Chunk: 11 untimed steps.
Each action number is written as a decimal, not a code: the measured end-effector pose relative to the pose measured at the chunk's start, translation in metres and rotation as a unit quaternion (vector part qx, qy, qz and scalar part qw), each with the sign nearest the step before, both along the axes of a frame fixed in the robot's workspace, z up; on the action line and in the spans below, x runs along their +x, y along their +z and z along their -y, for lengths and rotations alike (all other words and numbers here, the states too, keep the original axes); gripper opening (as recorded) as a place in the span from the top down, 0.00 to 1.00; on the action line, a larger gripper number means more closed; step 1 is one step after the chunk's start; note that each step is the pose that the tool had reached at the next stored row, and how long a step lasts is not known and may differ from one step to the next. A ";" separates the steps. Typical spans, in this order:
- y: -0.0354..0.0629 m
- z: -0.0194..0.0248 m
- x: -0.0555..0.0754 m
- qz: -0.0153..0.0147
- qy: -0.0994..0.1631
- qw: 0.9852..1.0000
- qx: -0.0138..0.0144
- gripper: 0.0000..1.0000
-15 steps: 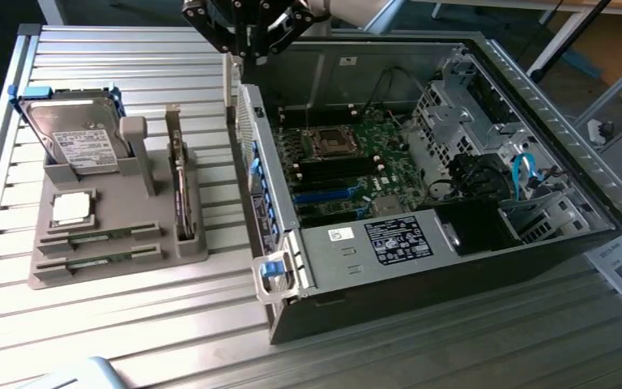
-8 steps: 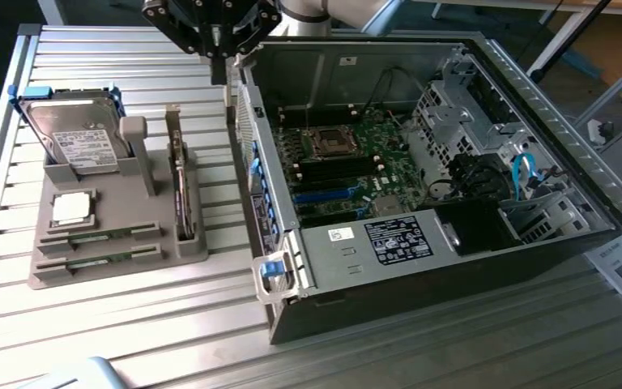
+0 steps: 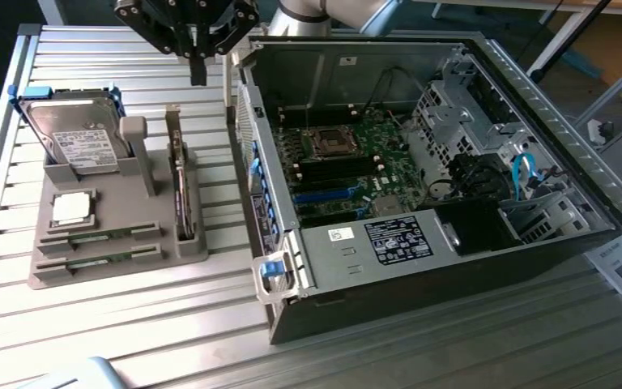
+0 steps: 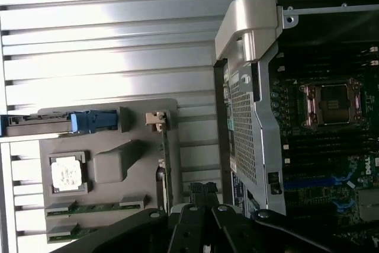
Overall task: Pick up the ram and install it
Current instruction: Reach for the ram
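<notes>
Two ram sticks, thin green boards, lie in the front slots of a grey holder on the exterior view's left. My gripper hangs high above the table behind the holder, between it and the open computer case. Its dark fingers are shut together with nothing between them, well apart from the ram. Inside the case lies the green motherboard with black slots beside the processor socket.
The holder also carries a silver hard drive in a blue frame, a square silver processor chip and an upright card. The ribbed metal table spreads around. The case's side wall stands next to the holder.
</notes>
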<state>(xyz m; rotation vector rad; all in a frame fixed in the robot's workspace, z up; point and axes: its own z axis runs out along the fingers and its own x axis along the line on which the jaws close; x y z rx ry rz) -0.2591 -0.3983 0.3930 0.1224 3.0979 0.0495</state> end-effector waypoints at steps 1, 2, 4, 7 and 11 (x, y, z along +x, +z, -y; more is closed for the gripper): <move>0.0000 0.0000 -0.003 0.001 0.000 1.000 0.000 0.90; -0.0001 0.0000 -0.006 0.001 0.000 1.000 0.000 0.90; 0.0000 0.0000 -0.013 0.002 0.000 1.000 0.000 0.90; 0.0000 0.0000 -0.029 0.004 0.000 1.000 0.000 0.90; 0.0000 0.0000 -0.048 0.006 0.000 1.000 0.000 0.90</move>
